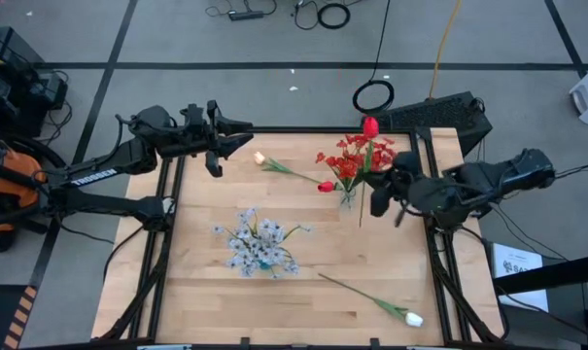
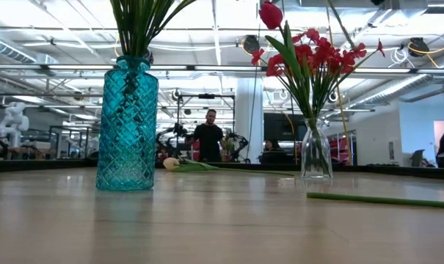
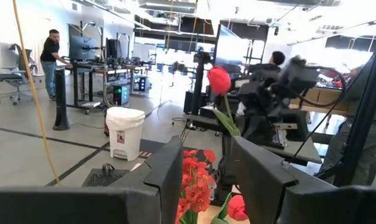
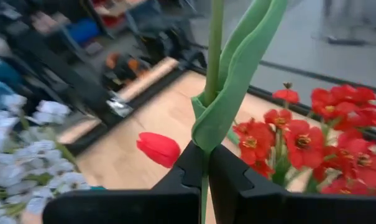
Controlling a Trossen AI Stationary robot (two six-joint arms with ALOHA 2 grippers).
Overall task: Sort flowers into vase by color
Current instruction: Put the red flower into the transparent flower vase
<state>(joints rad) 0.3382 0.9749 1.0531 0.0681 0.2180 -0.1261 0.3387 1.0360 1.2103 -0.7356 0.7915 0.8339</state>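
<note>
My right gripper (image 1: 376, 185) is shut on a red tulip (image 1: 370, 126), held bud-up beside the clear glass vase (image 2: 315, 150) of red flowers (image 1: 350, 156). A second red tulip bud (image 4: 158, 149) droops at that vase's side. The teal vase (image 2: 126, 125) holds pale blue-white sprays (image 1: 259, 243). One cream-white tulip (image 1: 259, 158) lies on the table at the far side, another (image 1: 413, 318) near the front right. My left gripper (image 1: 243, 139) hangs open at the far left, raised, pointing level toward the red flowers, its fingers (image 3: 169, 168) around nothing. My right gripper pinches the red tulip's green stem (image 4: 206, 158) between its two fingers, just below the base of the long leaf (image 4: 237, 74). The fingers lie across the stem. The tulip stands roughly upright with its bud (image 2: 271, 15) above the red bouquet, clear of the table.
A long green stem (image 2: 383, 199) lies flat on the wood at the front right. The table is framed by black rails (image 1: 167, 224). Bare wood shows between the two vases and along the near edge. People stand in the room beyond the table.
</note>
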